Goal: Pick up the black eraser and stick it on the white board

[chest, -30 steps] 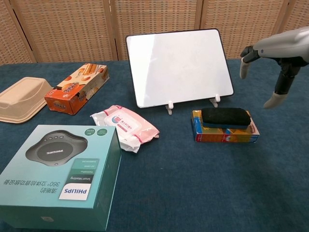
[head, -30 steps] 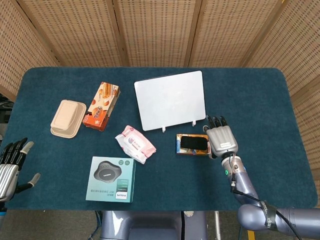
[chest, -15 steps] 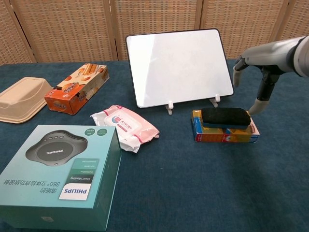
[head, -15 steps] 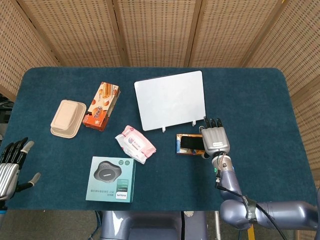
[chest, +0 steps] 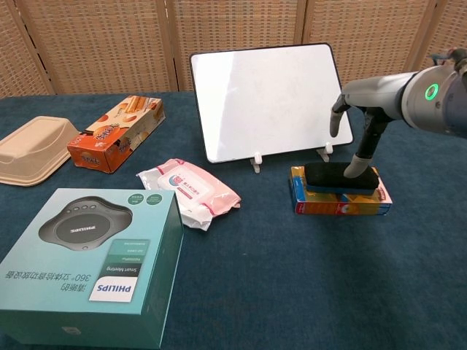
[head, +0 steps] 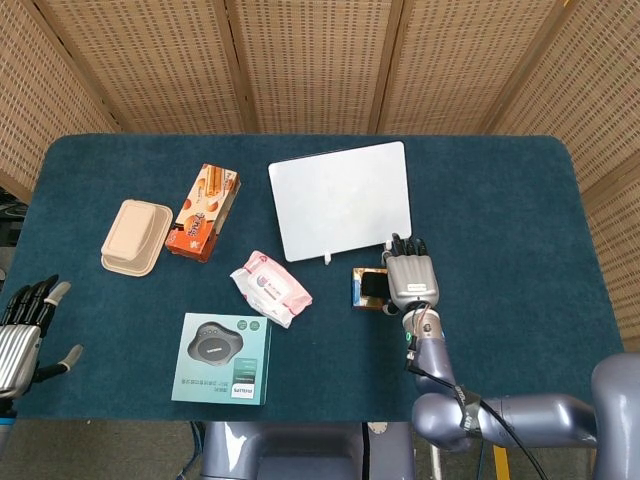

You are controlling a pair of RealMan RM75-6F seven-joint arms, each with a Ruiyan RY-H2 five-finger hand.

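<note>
**Hand over the eraser**

The white board (chest: 270, 102) stood propped near the table's far edge. My right hand (head: 409, 280) hovered, fingers spread, one fingertip (chest: 352, 171) just over the black eraser (chest: 337, 177) on its small box (chest: 337, 201). My left hand (head: 22, 330) lay spread at the near-left edge.

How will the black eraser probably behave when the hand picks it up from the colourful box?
The black eraser looks like a low, soft-edged block, so it is probably light and may give slightly under the right hand. It lies flat and long, so rolling seems unlikely. Because it rests on a small colourful box, a sideways push could slide it off or shift the box.
</note>
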